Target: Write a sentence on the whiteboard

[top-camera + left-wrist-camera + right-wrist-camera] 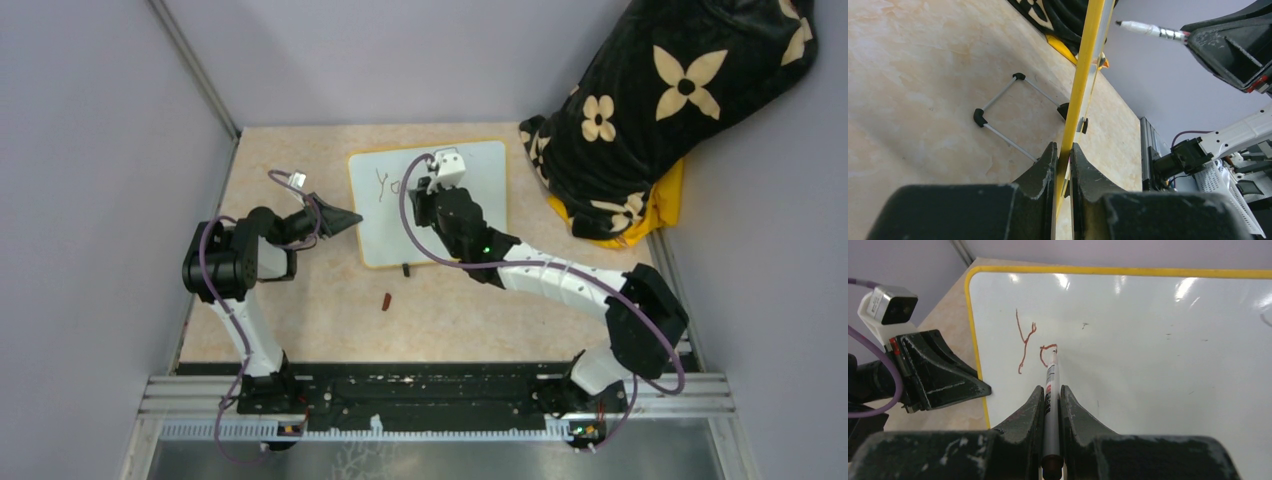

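The whiteboard point(480, 195) lies tilted on the tan table, white with a yellow frame point(974, 335). My left gripper point(352, 217) is shut on its left edge; in the left wrist view the yellow edge point(1082, 70) runs between the closed jaws of the gripper point(1063, 150). My right gripper point(1050, 390) is shut on a grey marker point(1050, 380), its tip just off the board. The sentence point(1033, 345) shows only a red-brown "Y" and part of an "o". The marker point(1148, 30) also shows in the left wrist view, and the right gripper point(432, 192) sits over the board in the top view.
A black blanket with cream flowers point(660, 110) over something yellow lies at the back right. A small reddish marker cap point(387, 301) lies on the table in front of the board. A wire stand with black feet point(998, 112) sits under the board.
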### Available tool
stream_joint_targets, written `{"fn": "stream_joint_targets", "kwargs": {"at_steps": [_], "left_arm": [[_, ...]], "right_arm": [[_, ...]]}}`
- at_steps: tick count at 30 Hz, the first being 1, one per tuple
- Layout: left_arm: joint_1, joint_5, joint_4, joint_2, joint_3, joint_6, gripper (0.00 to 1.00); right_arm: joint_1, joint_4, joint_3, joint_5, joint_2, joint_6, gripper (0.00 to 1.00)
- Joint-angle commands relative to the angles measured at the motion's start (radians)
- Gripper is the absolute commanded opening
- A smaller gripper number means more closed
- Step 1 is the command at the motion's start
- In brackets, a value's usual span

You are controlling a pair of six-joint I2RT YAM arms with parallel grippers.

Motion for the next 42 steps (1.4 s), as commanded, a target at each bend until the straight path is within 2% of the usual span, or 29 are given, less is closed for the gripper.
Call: {"fn": "stream_joint_targets", "kwargs": {"at_steps": [1, 19, 42], "left_arm": [[-0.005, -0.008, 0.243, 0.016, -0.016, -0.001, 0.00], [-0.006, -0.008, 0.244, 0.016, -0.018, 0.001, 0.00], [-0.008, -0.010, 0.243, 0.016, -0.017, -0.002, 0.00]], "right_arm": [[-0.026, 0.082, -0.026, 0.045, -0.130, 0.014, 0.00], [-0.052, 0.064, 0.013, -0.075, -0.077, 0.033, 0.00], [-0.052, 0.027, 0.042, -0.028, -0.004, 0.051, 0.00]]}}
